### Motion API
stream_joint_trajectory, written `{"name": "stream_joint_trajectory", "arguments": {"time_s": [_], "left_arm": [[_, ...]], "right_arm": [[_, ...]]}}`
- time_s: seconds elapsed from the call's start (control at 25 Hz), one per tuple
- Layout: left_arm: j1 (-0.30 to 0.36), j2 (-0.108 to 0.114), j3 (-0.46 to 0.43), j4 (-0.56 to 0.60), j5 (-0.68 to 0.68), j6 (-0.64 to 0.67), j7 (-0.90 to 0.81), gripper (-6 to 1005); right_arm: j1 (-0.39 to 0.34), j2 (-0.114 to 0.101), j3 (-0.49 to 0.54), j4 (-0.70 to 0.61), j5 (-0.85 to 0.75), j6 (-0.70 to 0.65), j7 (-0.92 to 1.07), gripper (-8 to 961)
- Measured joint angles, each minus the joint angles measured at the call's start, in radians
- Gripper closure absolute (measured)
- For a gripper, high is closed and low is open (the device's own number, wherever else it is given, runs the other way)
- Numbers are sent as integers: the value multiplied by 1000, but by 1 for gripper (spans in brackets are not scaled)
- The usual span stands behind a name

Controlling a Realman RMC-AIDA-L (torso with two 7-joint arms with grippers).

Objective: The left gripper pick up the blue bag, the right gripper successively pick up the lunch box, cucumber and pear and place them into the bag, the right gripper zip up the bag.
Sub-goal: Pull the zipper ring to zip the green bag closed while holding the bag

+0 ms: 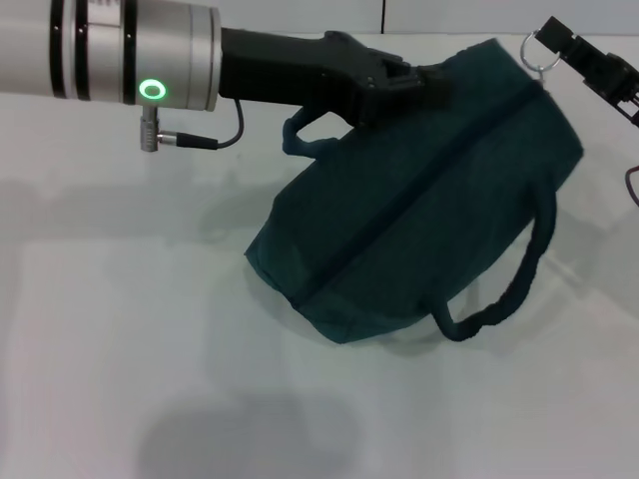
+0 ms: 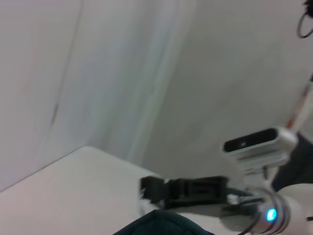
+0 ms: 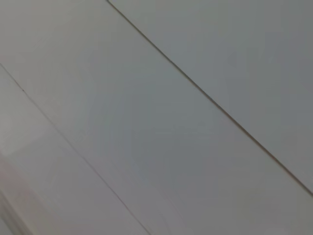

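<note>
Teal fabric item: the blue bag (image 1: 419, 200) lies tilted on the white table (image 1: 120, 349), its far end raised toward the back of the table, its near end resting on the surface.
Zip line: a dark seam runs diagonally along the bag's top, appearing drawn together along its whole length.
Handles: one padded handle (image 1: 504, 294) loops out at the bag's near-right side; the other (image 1: 300, 135) sits at the far-left side, just under the left arm.
Zipper pull: a silver ring (image 1: 540, 52) stands at the bag's far-right corner.
Left gripper (image 1: 424, 80): reaches in from the left and is clamped on the bag's upper far edge.
Right gripper (image 1: 559, 40): at the far-right corner, pinched on the silver ring.
Left arm joint: silver cylinder (image 1: 110, 50) with a lit green ring.
Right wrist view: only plain pale panels.
</note>
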Motion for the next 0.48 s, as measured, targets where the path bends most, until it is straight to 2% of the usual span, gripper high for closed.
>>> {"name": "stream_joint_trajectory", "arguments": {"time_s": [0.48], "left_arm": [[28,1,0,68,-36,45,0,942]], "right_arm": [[-2,-1,23,28,0,9,26,839]]}}
